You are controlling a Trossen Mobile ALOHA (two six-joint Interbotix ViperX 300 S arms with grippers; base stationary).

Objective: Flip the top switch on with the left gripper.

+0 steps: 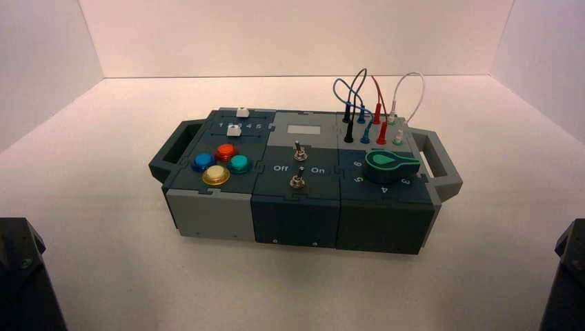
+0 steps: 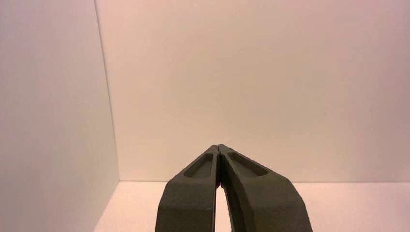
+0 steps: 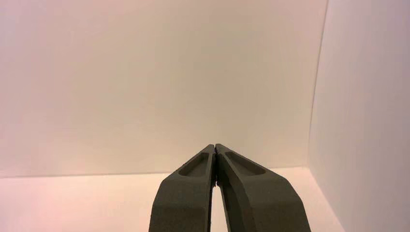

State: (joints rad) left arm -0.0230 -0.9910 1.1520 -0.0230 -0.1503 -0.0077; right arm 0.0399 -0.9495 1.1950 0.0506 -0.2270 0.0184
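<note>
Nearest, down in both low corners of the high view, black left arm (image 1: 26, 276) and right arm (image 1: 569, 276), both cut off by the edge. Hard to see how far up the lever of the top switch (image 1: 300, 153) leans. Found mid-box (image 1: 296, 224), just behind the low switch (image 1: 297, 181), well apart from both arms. Left of both switches, four round buttons (image 1: 221, 165); to the right, a green knob (image 1: 390, 165), with wires (image 1: 372, 114) behind. In wrist views, left gripper (image 2: 218, 146) and right gripper (image 3: 215, 145), each before a pale wall, fingers pressed together
</note>
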